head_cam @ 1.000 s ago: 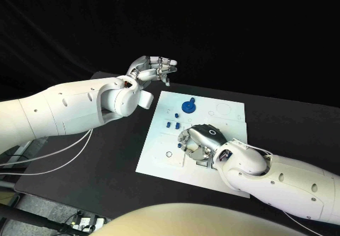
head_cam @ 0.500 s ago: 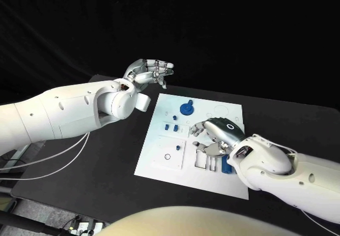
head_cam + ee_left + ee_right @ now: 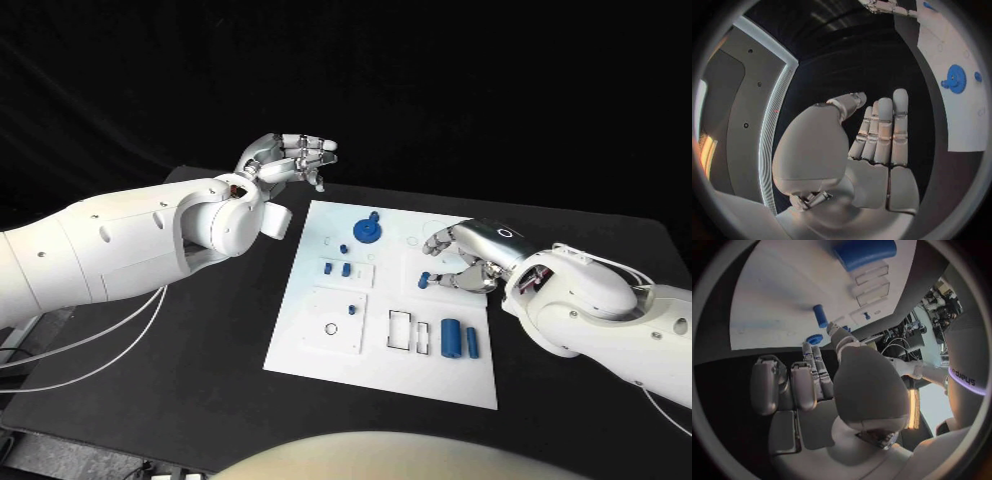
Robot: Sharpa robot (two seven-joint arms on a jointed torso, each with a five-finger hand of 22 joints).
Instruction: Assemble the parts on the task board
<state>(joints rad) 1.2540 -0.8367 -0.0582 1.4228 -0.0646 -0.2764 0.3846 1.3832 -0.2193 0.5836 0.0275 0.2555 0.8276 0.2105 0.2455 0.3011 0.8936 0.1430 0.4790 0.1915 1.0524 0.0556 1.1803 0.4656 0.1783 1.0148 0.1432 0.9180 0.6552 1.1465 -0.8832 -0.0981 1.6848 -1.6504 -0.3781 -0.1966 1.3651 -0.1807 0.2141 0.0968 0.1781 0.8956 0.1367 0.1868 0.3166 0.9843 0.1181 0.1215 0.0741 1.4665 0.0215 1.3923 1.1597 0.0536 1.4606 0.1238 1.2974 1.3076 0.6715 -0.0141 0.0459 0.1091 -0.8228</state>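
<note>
I have the silver right hand [image 3: 473, 258] over the right side of the flat white task board [image 3: 320, 340], its fingers [image 3: 437, 240] still open beside a small blue peg [image 3: 426, 281]; they don't pinch it yet, and the peg may just stand on the board below the fingertips. The silver left hand [image 3: 289, 158] is raised beyond the board's far left corner, above the black worktop [image 3: 188, 330], fingers loosely bent and holding nothing. A blue gear-shaped part [image 3: 368, 231] sits far on the board, two blue cylinders [image 3: 460, 338] lie near its right edge (beside empty rectangular slots). I judge this a peg-placing step; next I'd need a firm pinch, then alignment over its hole.
</note>
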